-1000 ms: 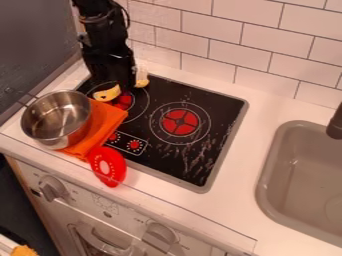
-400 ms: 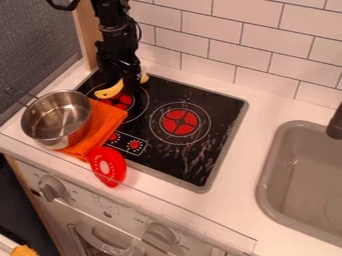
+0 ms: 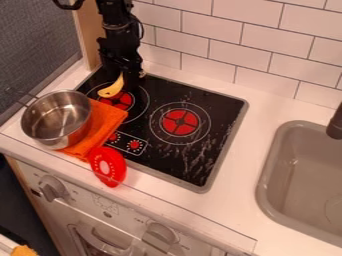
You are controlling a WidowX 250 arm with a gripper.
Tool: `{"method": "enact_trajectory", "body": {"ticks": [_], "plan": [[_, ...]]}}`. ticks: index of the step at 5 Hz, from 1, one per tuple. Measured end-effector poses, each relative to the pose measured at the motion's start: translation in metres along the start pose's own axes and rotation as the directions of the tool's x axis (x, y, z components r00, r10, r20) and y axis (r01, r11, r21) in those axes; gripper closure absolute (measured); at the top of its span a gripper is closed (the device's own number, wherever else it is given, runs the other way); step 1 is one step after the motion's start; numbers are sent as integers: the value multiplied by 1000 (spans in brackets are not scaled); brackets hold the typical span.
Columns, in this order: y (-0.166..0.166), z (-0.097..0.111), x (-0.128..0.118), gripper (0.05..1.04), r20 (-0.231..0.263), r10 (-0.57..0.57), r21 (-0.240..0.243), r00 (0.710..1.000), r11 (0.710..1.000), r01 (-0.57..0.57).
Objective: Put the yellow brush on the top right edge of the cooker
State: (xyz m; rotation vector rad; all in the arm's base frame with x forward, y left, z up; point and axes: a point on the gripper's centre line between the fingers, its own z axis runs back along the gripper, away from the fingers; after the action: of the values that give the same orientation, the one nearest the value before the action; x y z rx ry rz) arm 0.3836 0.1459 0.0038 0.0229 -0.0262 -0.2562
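Where the black gripper [image 3: 127, 84] hangs over the top left part of the cooker [image 3: 226, 112], the yellow brush [image 3: 109, 91] is right beside it, its broad, curved end at the left burner [image 3: 121, 101] and its narrower part running up towards the gripper. Whether the gripper is spread, pressed together or pinching the brush cannot be told. The brush looks light and stiff, probably smooth plastic or wood, so it should take a firm squeeze unharmed but might slip or swivel. Its narrower part seems the better hold, since the rounded end could roll away. At the cooker's top right edge, a gentle lowering would suit that curve, which may rock.
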Motion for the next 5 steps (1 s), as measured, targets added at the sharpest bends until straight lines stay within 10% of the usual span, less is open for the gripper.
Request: {"method": "enact_trajectory", "body": {"ticks": [1, 5], "plan": [[-8, 2, 2, 681, 15, 5, 6, 1000, 1000, -5], [-120, 34, 47, 747, 76, 86, -75, 993, 994, -80]]}}
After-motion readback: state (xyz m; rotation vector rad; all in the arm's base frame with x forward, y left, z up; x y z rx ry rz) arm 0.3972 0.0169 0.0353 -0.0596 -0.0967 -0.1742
